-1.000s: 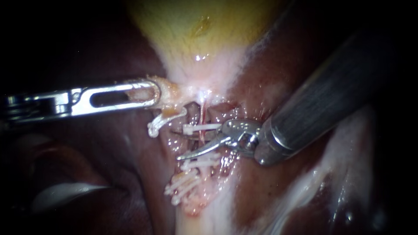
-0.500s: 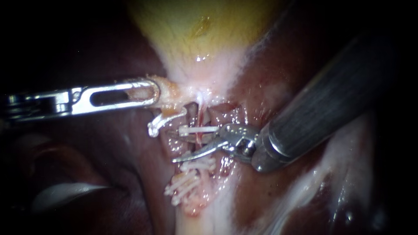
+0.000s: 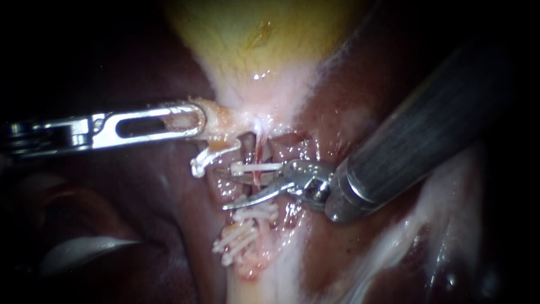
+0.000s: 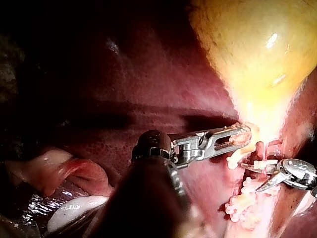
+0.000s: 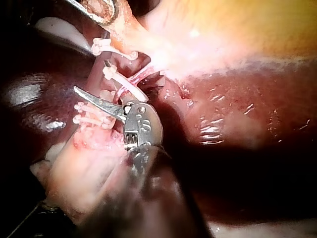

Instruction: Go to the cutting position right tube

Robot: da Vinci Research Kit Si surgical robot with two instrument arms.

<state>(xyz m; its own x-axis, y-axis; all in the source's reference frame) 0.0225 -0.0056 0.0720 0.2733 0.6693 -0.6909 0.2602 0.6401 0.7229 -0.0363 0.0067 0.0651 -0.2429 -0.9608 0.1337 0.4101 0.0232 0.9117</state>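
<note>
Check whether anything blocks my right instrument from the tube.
Nothing visible does. The right instrument's open jaws appear to straddle the thin tube, in the gap between the upper clip and the lower clips. Both lie close beside the jaws.

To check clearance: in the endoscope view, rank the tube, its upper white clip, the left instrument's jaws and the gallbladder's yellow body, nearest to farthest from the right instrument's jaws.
1. Tube: between the right instrument's open jaws.
2. White clip: just above, on the tube.
3. Left instrument: upper left, gripping the gallbladder's neck.
4. Gallbladder's yellow body: top, farthest.
</note>
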